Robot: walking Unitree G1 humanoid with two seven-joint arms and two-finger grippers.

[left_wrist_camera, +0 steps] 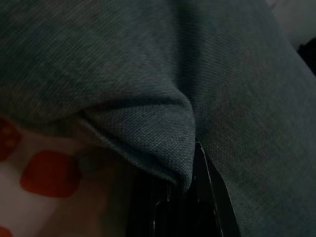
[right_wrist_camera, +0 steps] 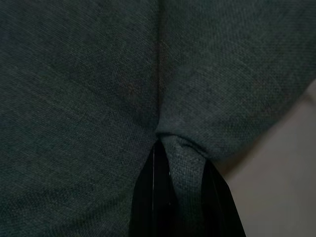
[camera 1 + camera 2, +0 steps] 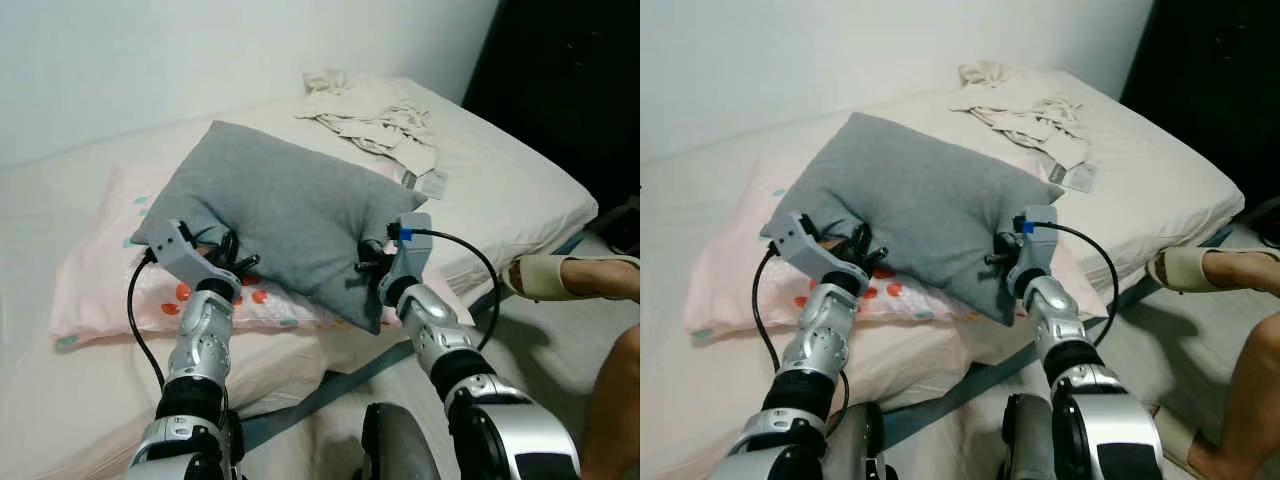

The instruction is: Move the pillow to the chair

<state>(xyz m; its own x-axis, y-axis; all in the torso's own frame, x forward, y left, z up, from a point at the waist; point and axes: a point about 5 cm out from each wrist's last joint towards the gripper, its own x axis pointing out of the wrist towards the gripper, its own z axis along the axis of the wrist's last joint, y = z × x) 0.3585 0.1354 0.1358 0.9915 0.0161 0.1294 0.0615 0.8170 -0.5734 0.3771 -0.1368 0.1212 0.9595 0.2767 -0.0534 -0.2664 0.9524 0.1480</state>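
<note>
- White bed point(image 3: 520, 190) fills the middle of the head views, against a pale wall at the top of the frame.
- Grey pillow point(image 3: 285, 215) sits mid-frame, tilted, its near edge raised off a pink pillow point(image 3: 100, 290) with red and teal spots beneath it.
- Left end effector point(image 3: 228, 258) meets the grey pillow's lower-left corner; right end effector point(image 3: 372, 266) meets its lower-right edge.
- Left wrist view adds the detail: a fold of grey cloth is pinched against a black finger point(image 1: 210, 197), with red spots of the pink pillow point(image 1: 49, 173) beside it.
- Right wrist view likewise shows grey cloth point(image 2: 182, 163) gathered and clamped between two black fingers point(image 2: 148, 197).
- Crumpled cloth point(image 3: 375, 120) lies at the upper right of the bed.
- Person's foot in a beige sandal point(image 3: 545, 275) shows at the right edge.
- Grey pillow's fabric is plain, finely woven, creased at both grips.
</note>
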